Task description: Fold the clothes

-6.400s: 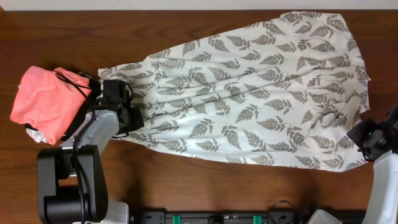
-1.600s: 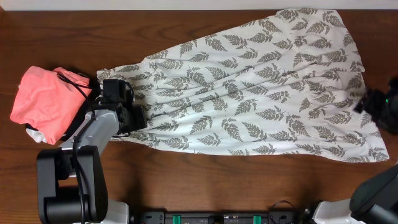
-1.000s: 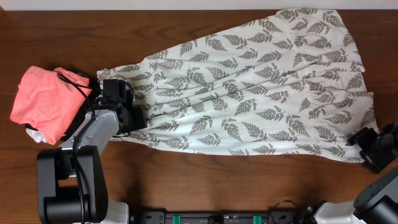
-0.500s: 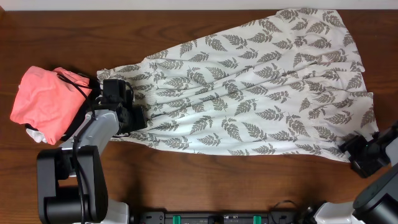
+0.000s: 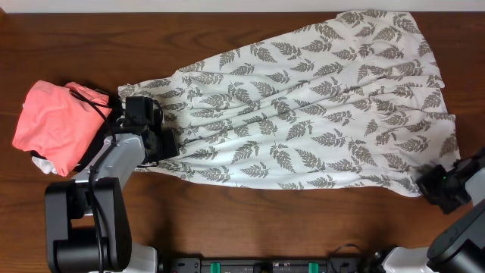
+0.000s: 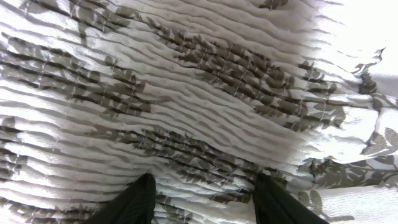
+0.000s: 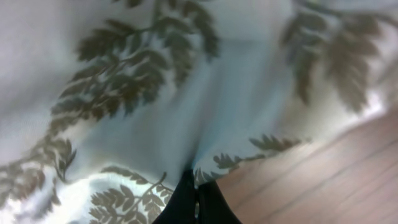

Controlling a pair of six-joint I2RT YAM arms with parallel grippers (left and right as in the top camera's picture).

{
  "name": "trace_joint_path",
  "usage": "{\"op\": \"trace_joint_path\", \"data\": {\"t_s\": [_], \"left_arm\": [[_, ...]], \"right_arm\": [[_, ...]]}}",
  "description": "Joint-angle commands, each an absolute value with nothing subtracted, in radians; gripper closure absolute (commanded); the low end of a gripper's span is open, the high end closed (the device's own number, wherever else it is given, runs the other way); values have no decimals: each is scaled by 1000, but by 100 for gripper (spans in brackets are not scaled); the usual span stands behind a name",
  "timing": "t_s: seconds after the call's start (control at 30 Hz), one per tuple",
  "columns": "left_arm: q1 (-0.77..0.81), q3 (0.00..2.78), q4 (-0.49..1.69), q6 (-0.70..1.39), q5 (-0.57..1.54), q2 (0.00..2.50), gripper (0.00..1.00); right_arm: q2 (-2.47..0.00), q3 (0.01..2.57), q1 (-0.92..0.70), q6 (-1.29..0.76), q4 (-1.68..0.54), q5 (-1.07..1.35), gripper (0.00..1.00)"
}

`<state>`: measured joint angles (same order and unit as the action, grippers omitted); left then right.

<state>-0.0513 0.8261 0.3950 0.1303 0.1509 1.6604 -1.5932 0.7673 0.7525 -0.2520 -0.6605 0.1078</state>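
Right claw (image 7: pixel 195 186) is pinched fully together on the near hem corner of the dress (image 5: pixel 318 98), with thin cloth caught at its tips and the wood table (image 5: pixel 227 220) showing just beside it. From that claw the dress spreads flat to the left and toward the far edge. Its narrow gathered top ends under the left claw (image 6: pixel 204 182). Left claw stands about half spread, both fingers (image 6: pixel 135 202) pressed onto the gathered cloth, nothing nipped between them. Pink garment (image 5: pixel 57 121) lies bunched just left of that claw, away from the dress.
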Motion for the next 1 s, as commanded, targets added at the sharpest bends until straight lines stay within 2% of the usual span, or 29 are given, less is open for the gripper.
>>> {"op": "trace_joint_path", "data": {"t_s": [0.0, 0.37, 0.97], "left_arm": [[-62, 789, 422, 132, 124, 1698, 48], [-62, 789, 422, 132, 124, 1698, 47], [-62, 789, 422, 132, 123, 1698, 48]], "right_arm": [[-1504, 755, 733, -239, -695, 136, 99], [-1133, 769, 750, -286, -752, 87, 99], [-1070, 787, 837, -317, -883, 41, 99]]}}
